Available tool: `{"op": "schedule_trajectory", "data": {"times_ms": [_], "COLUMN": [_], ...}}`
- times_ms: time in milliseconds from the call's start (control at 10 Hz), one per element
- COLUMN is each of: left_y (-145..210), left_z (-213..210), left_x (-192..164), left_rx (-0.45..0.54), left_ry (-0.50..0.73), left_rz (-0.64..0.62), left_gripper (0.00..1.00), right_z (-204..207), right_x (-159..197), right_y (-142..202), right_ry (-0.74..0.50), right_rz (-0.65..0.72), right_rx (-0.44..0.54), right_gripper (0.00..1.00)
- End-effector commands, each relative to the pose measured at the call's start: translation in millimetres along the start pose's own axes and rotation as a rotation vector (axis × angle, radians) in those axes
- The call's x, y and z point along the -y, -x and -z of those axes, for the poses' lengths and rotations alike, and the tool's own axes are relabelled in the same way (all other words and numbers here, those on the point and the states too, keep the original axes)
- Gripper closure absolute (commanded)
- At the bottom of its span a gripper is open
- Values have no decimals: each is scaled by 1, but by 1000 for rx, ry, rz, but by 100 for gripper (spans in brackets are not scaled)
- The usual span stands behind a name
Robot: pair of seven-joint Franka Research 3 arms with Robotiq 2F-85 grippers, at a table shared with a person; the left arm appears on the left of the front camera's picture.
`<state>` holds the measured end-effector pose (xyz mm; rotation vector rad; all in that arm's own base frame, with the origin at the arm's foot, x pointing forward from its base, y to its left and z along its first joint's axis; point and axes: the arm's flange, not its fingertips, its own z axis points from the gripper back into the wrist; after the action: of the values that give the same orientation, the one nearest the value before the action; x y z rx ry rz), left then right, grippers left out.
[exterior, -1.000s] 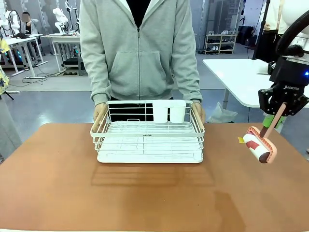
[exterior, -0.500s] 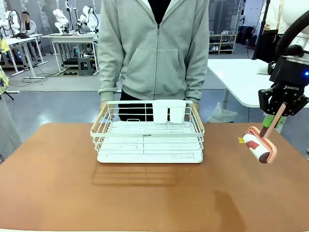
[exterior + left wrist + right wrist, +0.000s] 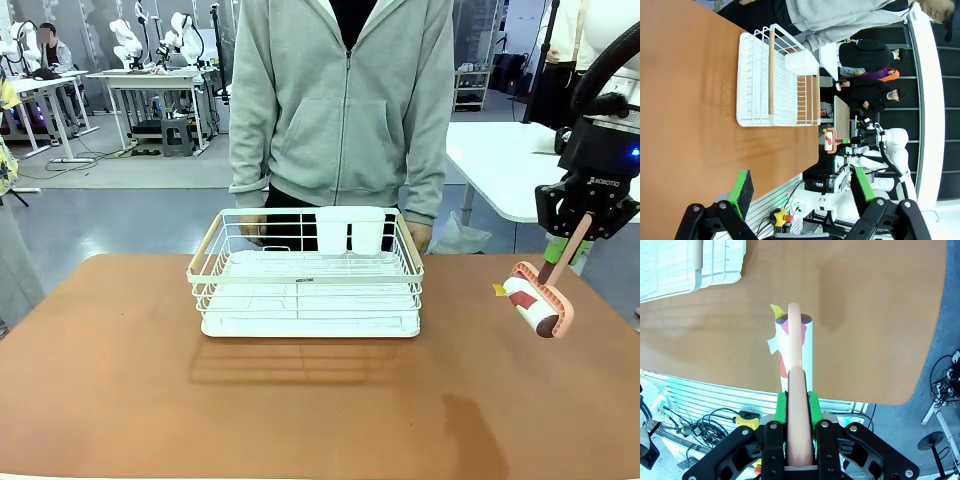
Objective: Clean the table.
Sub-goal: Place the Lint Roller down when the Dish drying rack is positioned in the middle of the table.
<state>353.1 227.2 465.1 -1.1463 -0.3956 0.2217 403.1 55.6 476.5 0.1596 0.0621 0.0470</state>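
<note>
The reddish-brown table (image 3: 120, 380) spreads across the front view. My right gripper (image 3: 578, 228) hangs above its right edge, shut on the pink handle of a lint roller (image 3: 540, 302) whose white roll points down and left, clear of the tabletop. From the right wrist, the handle runs up between the green pads of the right gripper (image 3: 799, 407) to the lint roller (image 3: 795, 347) over the table (image 3: 865, 315). Seen from its own wrist, my left gripper (image 3: 802, 187) is open and holds nothing, off the edge of the table (image 3: 690, 100).
A white wire rack (image 3: 305, 290) with a white cup holder (image 3: 350, 230) stands mid-table. A person in a grey hoodie stands right behind it, hands low at its far side. A faint darker patch (image 3: 470, 430) marks the near right. A white table (image 3: 500, 160) stands farther right.
The person has shifted to the right, and the hands have come off the rack's side handles. The rack, my right gripper and the roller have stayed put.
</note>
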Motion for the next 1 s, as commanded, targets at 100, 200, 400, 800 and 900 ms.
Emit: {"op": "schedule_trajectory", "data": {"times_ms": [100, 200, 400, 800, 900], "left_y": [0, 0, 0, 0, 0], "left_z": [-3, -3, -3, -3, -3], "left_x": [1, 1, 1, 1, 1], "left_rx": [6, 6, 6, 6, 6], "left_ry": [11, 11, 11, 11, 11], "left_rz": [10, 10, 10, 10, 10], "left_gripper": [0, 0, 0, 0, 0], "right_z": [-4, -4, -4, 0, -5], "right_x": [-1, -1, -1, 0, 6], "right_y": [-2, -2, -2, 0, -16], "right_ry": [1, 1, 1, 0, 58], "right_rz": [-3, -3, -3, 0, 103], "right_rx": [-10, -10, -10, 0, 30], "right_gripper": [79, 79, 79, 79, 79]}}
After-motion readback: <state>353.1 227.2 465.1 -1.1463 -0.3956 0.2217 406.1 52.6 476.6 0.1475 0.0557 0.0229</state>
